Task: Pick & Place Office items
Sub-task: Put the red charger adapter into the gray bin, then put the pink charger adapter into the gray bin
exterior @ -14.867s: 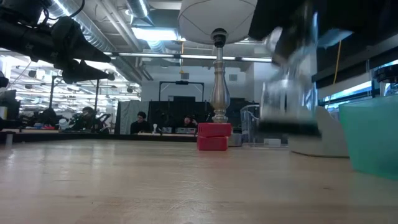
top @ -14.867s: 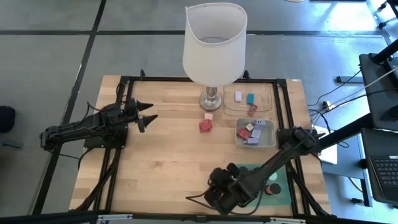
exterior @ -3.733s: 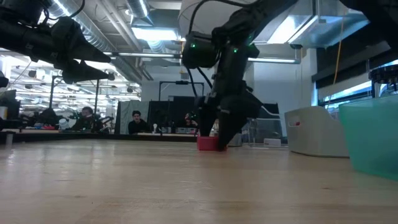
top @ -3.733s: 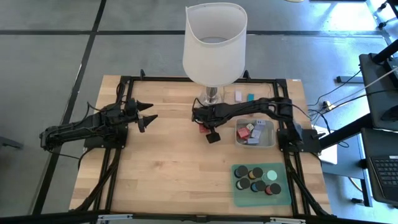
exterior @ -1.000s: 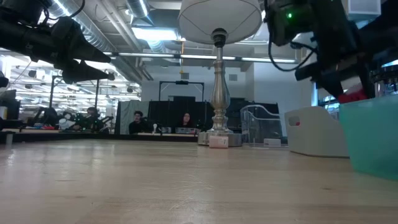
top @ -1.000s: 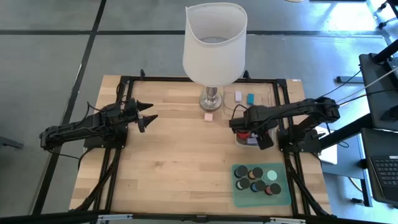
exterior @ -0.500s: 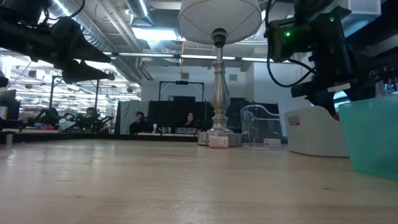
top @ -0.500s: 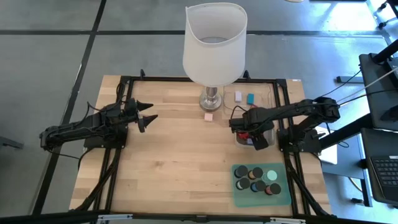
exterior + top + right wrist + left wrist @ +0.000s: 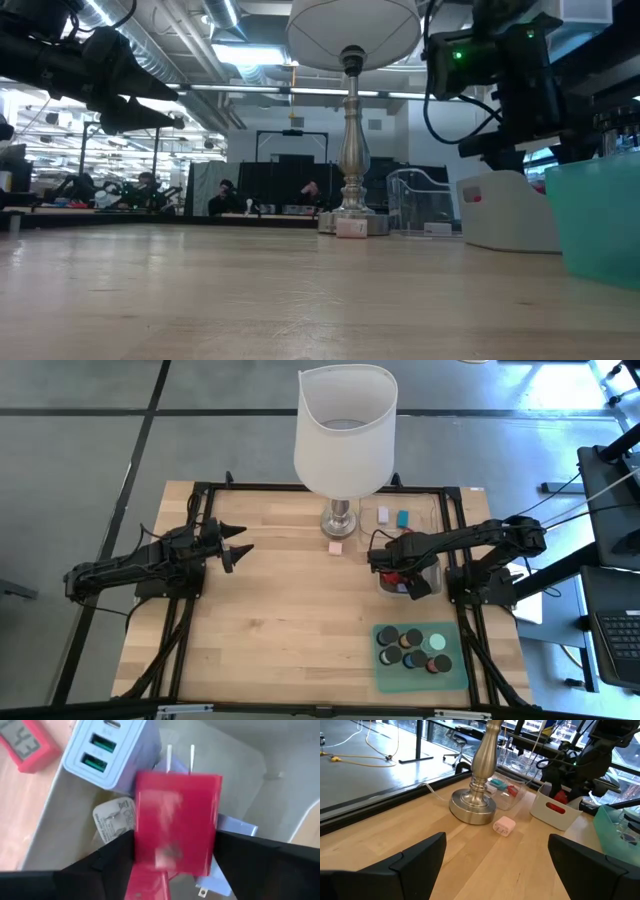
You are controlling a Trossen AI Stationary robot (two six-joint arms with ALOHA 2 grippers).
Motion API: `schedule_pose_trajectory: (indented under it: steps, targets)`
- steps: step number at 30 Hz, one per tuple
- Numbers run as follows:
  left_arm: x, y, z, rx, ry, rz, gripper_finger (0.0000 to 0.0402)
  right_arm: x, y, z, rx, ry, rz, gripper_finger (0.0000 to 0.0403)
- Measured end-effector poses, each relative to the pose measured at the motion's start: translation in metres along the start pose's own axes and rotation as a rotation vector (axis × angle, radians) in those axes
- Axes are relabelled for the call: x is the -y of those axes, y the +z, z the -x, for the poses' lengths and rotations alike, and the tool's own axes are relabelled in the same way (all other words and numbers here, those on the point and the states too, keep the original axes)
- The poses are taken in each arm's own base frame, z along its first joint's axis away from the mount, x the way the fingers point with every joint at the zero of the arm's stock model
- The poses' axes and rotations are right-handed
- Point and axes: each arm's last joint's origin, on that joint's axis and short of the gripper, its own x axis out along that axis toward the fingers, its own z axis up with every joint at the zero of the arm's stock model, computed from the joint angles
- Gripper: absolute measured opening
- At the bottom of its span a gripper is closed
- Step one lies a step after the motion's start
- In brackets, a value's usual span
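My right gripper (image 9: 398,572) points down into the grey tray (image 9: 436,592) and is letting go of a red plug block (image 9: 175,815) with two metal prongs. In the tray under it lie a lavender charger (image 9: 112,755) and a white adapter (image 9: 114,822). A pink block (image 9: 336,546) rests flat on the table by the lamp base. White (image 9: 383,514) and teal (image 9: 403,518) blocks lie in the clear tray. Black discs, a mint disc (image 9: 437,642) and a red one sit on the green mat (image 9: 462,678). My left gripper (image 9: 245,538) hovers open at the table's left. My right gripper is opening on the red plug block, with two opposite sides (image 9: 139,840) between its two fingers. The fingers come from above, pointing down. The block hangs below them with its prongs (image 9: 180,757) pointing down at the items in the tray; whether it touches them I cannot tell.
A tall lamp with a white shade (image 9: 345,425) stands at the table's far middle, its metal base (image 9: 473,807) near the pink block. The clear tray (image 9: 432,510) adjoins the grey tray on its far side. Bare wood lies in the middle and near left.
My right gripper has gone down into the grey tray with the red block. In the low view the block has sunk out of sight behind the tray's wall. The gripper has also tipped to point more steeply down.
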Motion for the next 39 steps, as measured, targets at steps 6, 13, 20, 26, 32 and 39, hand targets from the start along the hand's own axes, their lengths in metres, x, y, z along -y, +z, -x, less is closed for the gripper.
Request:
schedule_pose_trajectory:
  steps: [6, 13, 20, 26, 32, 39]
  targets:
    - [0.0, 0.0, 0.0, 0.0, 0.0, 0.0, 0.0347, 0.0, -0.001, 0.0, -0.007, 0.006, 0.002, 0.0311]
    - [0.0, 0.0, 0.0, 0.0, 0.0, 0.0, 0.0347, -0.001, -0.003, 0.003, -0.034, 0.017, 0.018, 0.0393]
    - [0.0, 0.0, 0.0, 0.0, 0.0, 0.0, 0.0347, -0.009, -0.008, 0.045, -0.112, 0.085, -0.009, 0.0384]
    - [0.0, 0.0, 0.0, 0.0, 0.0, 0.0, 0.0347, -0.02, -0.015, 0.083, -0.182, 0.244, 0.063, 0.0395]
    - [0.0, 0.0, 0.0, 0.0, 0.0, 0.0, 0.0347, -0.046, -0.033, 0.093, -0.281, 0.287, -0.004, 0.0397]
    - [0.0, 0.0, 0.0, 0.0, 0.0, 0.0, 0.0347, -0.081, -0.069, 0.072, -0.41, 0.244, -0.081, 0.0397]
